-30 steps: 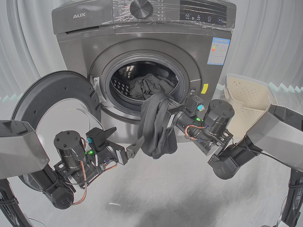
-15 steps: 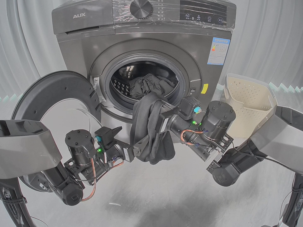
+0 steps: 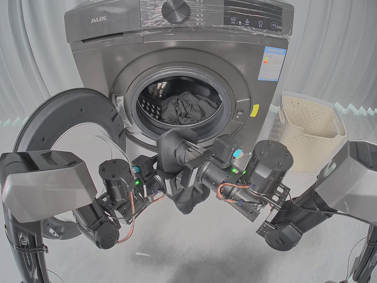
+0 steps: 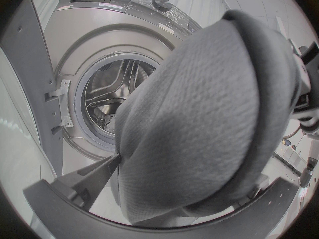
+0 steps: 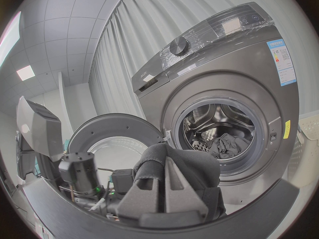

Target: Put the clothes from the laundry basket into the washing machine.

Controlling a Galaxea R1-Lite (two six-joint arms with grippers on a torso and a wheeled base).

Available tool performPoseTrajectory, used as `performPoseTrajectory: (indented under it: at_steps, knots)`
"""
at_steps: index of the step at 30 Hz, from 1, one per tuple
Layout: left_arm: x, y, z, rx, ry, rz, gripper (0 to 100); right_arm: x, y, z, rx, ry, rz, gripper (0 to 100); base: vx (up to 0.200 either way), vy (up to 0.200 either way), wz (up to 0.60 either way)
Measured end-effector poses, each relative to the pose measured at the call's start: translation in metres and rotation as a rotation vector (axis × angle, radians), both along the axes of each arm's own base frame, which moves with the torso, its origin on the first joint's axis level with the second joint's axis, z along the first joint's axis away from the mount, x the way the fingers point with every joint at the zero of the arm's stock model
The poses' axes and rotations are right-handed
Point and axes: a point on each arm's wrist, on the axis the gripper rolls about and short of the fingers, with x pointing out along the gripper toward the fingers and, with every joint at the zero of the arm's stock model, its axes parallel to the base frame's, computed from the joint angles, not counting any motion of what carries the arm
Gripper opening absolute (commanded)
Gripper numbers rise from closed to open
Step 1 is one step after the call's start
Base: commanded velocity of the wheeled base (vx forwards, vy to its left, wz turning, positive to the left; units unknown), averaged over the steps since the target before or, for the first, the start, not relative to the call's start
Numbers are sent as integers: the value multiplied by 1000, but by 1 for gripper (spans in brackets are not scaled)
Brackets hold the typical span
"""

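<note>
**Dark garment held just short of the washer's open drum**

A dark grey garment [image 3: 172,151] hangs between the robot's two arms, just in front of the washing machine [image 3: 176,56]. It sits below the lip of the round opening and off the floor [image 3: 196,248].

The right gripper [image 5: 165,165] is clamped tight on the cloth's upper fold. Its two fingers are pressed together, with fabric bunched over and around them. The rest of the garment droops down and to the left from that hold.

The left gripper [image 4: 189,170] sits low at the near left of the bundle with its jaws spread wide. The cloth bulges between them, and one fingertip [image 4: 106,165] touches the fabric's edge. Whether this gripper carries any of the weight cannot be told.

The machine's door [image 3: 66,114] stands swung fully open to the left. Inside the steel drum [image 5: 216,115], a heap of dark clothes [image 3: 184,107] lies on the bottom, farther in than the held piece and apart from it.

The cream laundry basket [image 3: 310,116] stands on the floor to the right of the machine, near its front corner, with its perforated inside facing the head camera. A pale curtain [image 3: 31,40] hangs behind the machine.
</note>
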Motion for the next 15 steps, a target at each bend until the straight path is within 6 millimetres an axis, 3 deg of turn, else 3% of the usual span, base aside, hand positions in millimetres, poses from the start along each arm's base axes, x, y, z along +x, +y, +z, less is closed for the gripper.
performPoseTrajectory:
  at_steps: [4, 5, 15]
  knots:
    - [10, -1, -2, -7, -13, 17, 100, -6, -2, 0, -4, 5, 8, 0, 0, 0, 0]
    - [13, -1, -3, -10, -17, 23, 0, -7, -3, 0, -5, 7, 8, 0, 0, 0, 0]
    - [23, 1, -4, -22, -27, 44, 0, -8, -9, 0, -5, 23, -7, 0, 0, 0, 0]
